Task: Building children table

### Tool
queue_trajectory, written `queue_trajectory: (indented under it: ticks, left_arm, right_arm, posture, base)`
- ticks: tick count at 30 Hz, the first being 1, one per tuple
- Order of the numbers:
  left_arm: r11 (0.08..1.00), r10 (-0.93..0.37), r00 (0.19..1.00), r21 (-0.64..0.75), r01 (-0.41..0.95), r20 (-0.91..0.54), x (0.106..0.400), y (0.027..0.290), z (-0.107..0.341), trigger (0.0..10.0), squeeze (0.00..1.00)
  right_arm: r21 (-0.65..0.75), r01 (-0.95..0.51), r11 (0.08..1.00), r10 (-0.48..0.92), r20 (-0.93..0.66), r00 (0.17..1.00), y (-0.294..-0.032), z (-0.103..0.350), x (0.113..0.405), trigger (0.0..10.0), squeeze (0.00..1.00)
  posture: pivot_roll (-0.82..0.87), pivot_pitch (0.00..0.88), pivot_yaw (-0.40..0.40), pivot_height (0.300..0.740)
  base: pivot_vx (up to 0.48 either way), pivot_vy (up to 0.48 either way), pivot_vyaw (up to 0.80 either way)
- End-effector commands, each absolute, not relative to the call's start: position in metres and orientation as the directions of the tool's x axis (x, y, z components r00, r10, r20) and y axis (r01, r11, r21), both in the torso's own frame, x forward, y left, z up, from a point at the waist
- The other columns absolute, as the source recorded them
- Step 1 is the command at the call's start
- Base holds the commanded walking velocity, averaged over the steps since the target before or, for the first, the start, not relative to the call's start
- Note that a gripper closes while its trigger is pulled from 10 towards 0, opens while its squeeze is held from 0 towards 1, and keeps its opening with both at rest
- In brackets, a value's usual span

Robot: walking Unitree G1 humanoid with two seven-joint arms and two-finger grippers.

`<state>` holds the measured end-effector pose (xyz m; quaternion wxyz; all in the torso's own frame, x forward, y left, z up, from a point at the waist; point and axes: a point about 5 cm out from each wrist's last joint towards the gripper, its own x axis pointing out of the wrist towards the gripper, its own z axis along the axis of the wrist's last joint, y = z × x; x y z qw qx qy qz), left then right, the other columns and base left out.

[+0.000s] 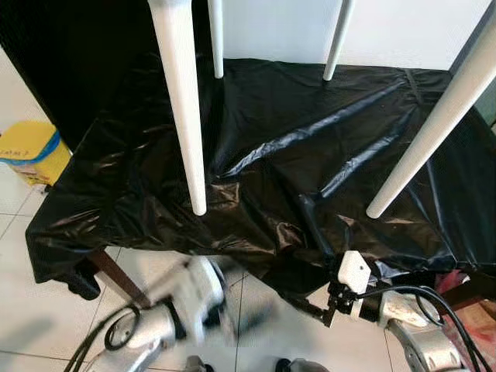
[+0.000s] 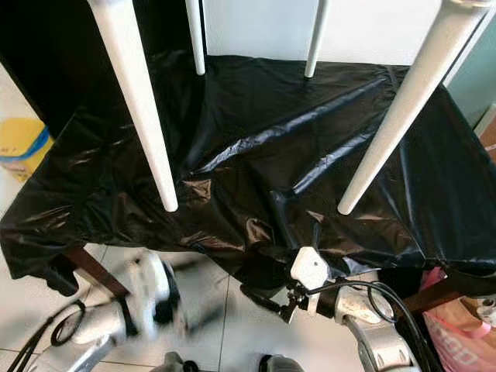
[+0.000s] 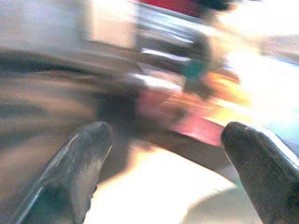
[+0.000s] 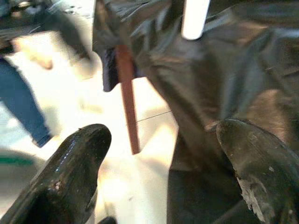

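While four white table legs [image 1: 183, 108] stand across the black plastic sheet [image 1: 294, 147], both grippers hang low at the bottom of the frame.

Left gripper [image 3: 163, 177], blurred at lower left, has its fingers spread; right gripper [image 4: 163, 177], lower right below the sheet's edge, is spread too, holding nothing.

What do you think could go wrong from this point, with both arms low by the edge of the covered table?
1. The black plastic sheet hangs loose over the near edge; the right gripper, fingers open just beneath it, could snag it and drag it.
2. Four white legs rest on that sheet, so a tug might shift them.
3. The left gripper is blurred, apparently swinging; it could knock the brown support leg.
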<state>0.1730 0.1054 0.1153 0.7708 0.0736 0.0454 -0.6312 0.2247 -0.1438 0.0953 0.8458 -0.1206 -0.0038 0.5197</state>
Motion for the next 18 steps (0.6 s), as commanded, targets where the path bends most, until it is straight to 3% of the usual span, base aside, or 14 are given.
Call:
queue_trajectory:
  ticks: [1,5,11,18]
  left_arm:
    - [0.143,-0.971,0.147,0.037,0.989,-0.190,0.169,0.108,0.112,10.0,0.00]
    - [0.101,-0.951,0.096,-0.001,0.995,-0.294,0.164,0.118,0.098,10.0,0.00]
    - [0.103,-0.927,0.098,0.005,0.995,-0.362,0.163,0.124,0.087,10.0,0.00]
    - [0.234,-0.886,0.199,-0.033,0.972,-0.419,0.175,0.130,0.064,10.0,0.00]
  right_arm:
    - [-0.195,-0.889,0.414,0.884,-0.147,0.444,-0.147,0.089,0.222,10.0,0.00]
    - [-0.156,-0.912,0.381,0.893,-0.192,0.406,-0.149,0.080,0.219,10.0,0.00]
    - [-0.137,-0.920,0.367,0.894,-0.220,0.389,-0.152,0.072,0.218,10.0,0.00]
    - [-0.071,-0.907,0.415,0.868,-0.269,0.418,-0.160,0.053,0.218,10.0,0.00]
  posture:
    - [-0.10,0.149,-0.038,0.740]
    - [-0.10,0.145,-0.030,0.740]
    - [-0.10,0.143,-0.027,0.740]
    - [-0.10,0.138,-0.018,0.740]
  base:
    - [0.000,0.000,0.00]
    - [0.000,0.000,0.00]
    - [0.000,0.000,0.00]
    - [0.000,0.000,0.00]
